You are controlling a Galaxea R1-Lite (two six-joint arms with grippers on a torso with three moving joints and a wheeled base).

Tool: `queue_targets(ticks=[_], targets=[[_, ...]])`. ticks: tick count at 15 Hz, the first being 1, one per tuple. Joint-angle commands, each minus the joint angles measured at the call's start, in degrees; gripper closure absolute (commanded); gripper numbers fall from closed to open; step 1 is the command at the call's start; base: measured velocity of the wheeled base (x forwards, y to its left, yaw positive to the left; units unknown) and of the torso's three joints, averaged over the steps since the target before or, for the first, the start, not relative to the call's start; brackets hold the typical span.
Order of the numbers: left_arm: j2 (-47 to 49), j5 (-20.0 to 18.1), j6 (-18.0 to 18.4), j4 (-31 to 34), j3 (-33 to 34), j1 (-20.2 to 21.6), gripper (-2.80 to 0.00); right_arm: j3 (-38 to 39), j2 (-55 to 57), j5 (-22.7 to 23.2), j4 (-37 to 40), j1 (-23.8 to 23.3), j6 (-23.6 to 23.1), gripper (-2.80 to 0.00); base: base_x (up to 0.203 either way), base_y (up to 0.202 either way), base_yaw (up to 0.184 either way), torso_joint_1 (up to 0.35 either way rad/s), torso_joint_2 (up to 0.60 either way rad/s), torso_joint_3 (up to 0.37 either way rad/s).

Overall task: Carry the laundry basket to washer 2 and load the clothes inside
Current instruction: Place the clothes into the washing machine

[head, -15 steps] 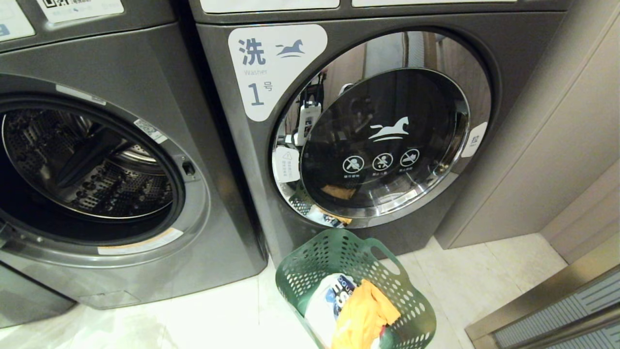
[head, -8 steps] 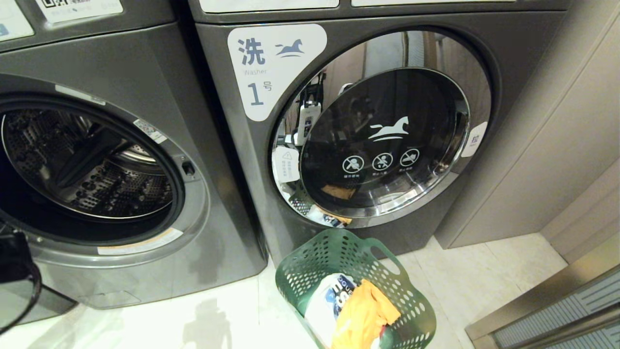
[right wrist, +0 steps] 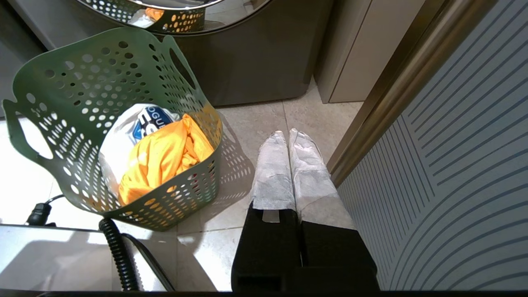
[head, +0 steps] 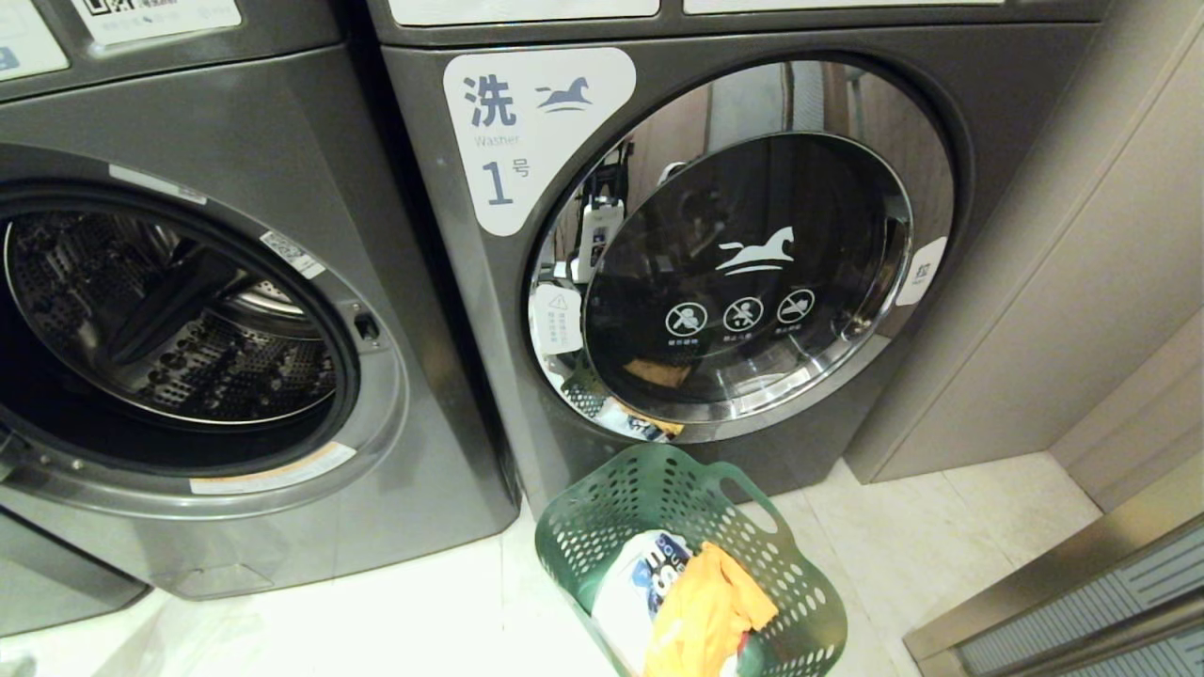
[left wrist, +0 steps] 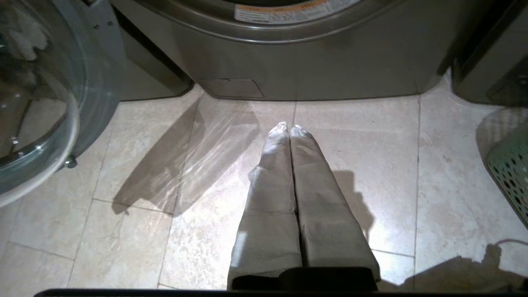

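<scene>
The laundry basket (head: pixel 574 527) is dark green with round holes and stands on the tiled floor in front of the washer labelled 1. An orange garment (head: pixel 701 611) and a white one with blue print (head: pixel 635 574) lie inside it. Washer 2 is most likely the open one on the left, though no numeral 2 shows on any machine. My left gripper (left wrist: pixel 288 128) is shut and empty, hanging over the floor before the base of the open washer, with the basket's edge (left wrist: pixel 509 173) off to one side. My right gripper (right wrist: pixel 287 134) is shut and empty, just beside the basket (right wrist: pixel 82 82).
A grey washer (head: pixel 235 122) on the left stands open, its steel drum (head: pixel 179 320) bare, and its glass door (left wrist: pixel 37 103) is swung out. The washer labelled 1 (head: pixel 442 282) has its door shut. A beige cabinet (head: pixel 1082 282) and a striped panel (right wrist: pixel 453 165) close off the right side.
Half a second ago the left arm's dark shape showed at the lower left of the head view; now it is out of that view. The basket and washers have not moved.
</scene>
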Motion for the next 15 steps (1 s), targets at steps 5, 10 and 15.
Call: queue_targets(ticks=[5, 10, 15], targets=[[-16.07, -12.49, 6.26, -0.35, 7.73, 3.01, 0.0, 0.0, 0.09, 0.0, 0.06, -0.02, -0.1, 0.0, 0.0, 0.0, 0.0, 0.0, 0.0, 0.0], [-22.15, -24.38, 10.72, -1.43, 8.77, 3.91, 0.0, 0.0, 0.09, 0.0, 0.06, -0.02, 0.16, 0.0, 0.0, 0.0, 0.0, 0.0, 0.0, 0.0], [-21.75, -30.69, 9.83, 1.09, 8.75, 3.78, 0.0, 0.0, 0.09, 0.0, 0.06, -0.02, 0.25, 0.0, 0.0, 0.0, 0.0, 0.0, 0.0, 0.0]])
